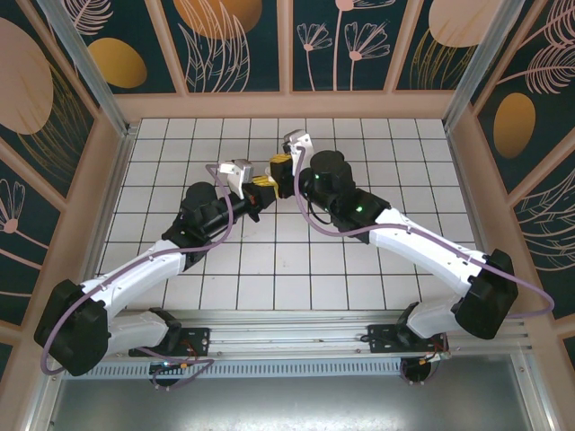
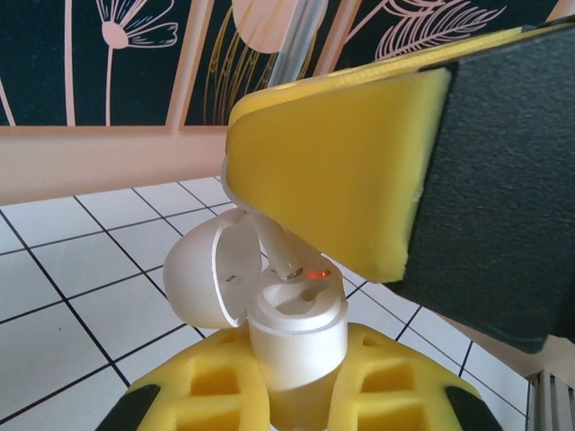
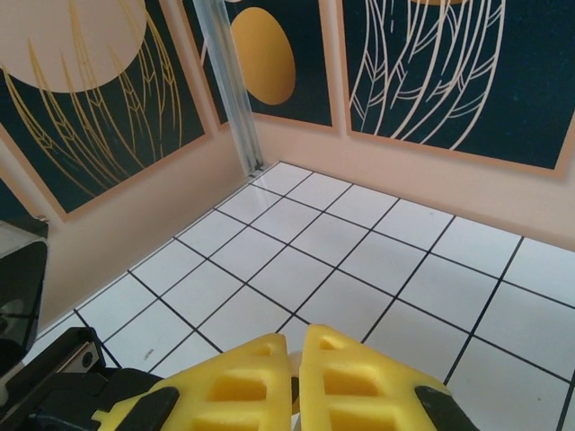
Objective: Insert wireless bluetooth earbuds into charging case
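earbud (image 2: 272, 244) between right fingers (image 2: 341, 162), above case (image 2: 296, 346)

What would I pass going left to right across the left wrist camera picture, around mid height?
Open lid of the charging case → white earbud, stem down toward the case → yellow pad of the right end effector → that finger's black backing.

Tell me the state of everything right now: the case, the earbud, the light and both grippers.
case: lid open, upright in left gripper.
earbud: white, stem tilted into case, not seated.
case light: red, on.
left gripper: shut on case.
right gripper: shut on earbud.
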You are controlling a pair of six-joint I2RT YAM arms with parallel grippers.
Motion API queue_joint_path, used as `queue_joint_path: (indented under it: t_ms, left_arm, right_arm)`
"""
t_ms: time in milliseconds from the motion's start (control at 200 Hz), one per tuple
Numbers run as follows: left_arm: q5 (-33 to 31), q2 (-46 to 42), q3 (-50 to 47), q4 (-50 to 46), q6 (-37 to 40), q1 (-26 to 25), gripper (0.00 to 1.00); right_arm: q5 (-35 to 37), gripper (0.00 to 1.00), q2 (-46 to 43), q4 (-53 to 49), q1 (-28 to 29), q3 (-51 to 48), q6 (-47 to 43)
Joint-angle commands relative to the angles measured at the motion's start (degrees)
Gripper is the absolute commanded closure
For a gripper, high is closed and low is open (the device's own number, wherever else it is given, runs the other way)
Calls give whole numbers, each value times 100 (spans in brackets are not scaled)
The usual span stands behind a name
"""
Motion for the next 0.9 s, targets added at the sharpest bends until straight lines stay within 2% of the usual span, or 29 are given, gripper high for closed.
queue_joint_path:
  t_ms: [0, 896]
  left_arm:
    - [139, -77, 242, 229, -135, -26, 100]
    - [64, -236, 276, 343, -123, -30, 100]
  right_arm:
    - [-207, 93, -80, 224, -1, -199, -187]
    - [-670, 93, -693, -106, -60, -636, -327]
